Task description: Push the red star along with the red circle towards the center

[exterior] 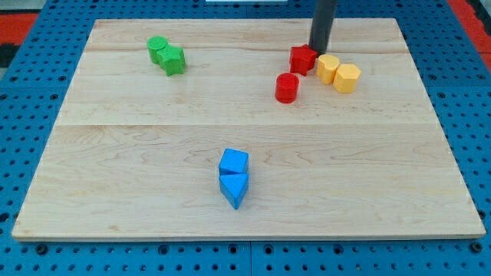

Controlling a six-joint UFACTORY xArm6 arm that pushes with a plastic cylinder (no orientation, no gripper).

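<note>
The rod stands upright, its tip (317, 47) touching the red star (303, 59) at its far right side. The red circle (287, 88) sits just nearer (no pincer here, only a bare rod).

Pale wood worktop (153, 153) on blue pegboard (31, 77). Two green blocks (166, 55) touching, view's top left. Red star (303, 59), red circle (287, 87), two yellow blocks (338, 73) clustered top right. Blue cube (233, 162) plus blue wedge-ish block (235, 188), shape kinda unclear, bottom centre.
</note>
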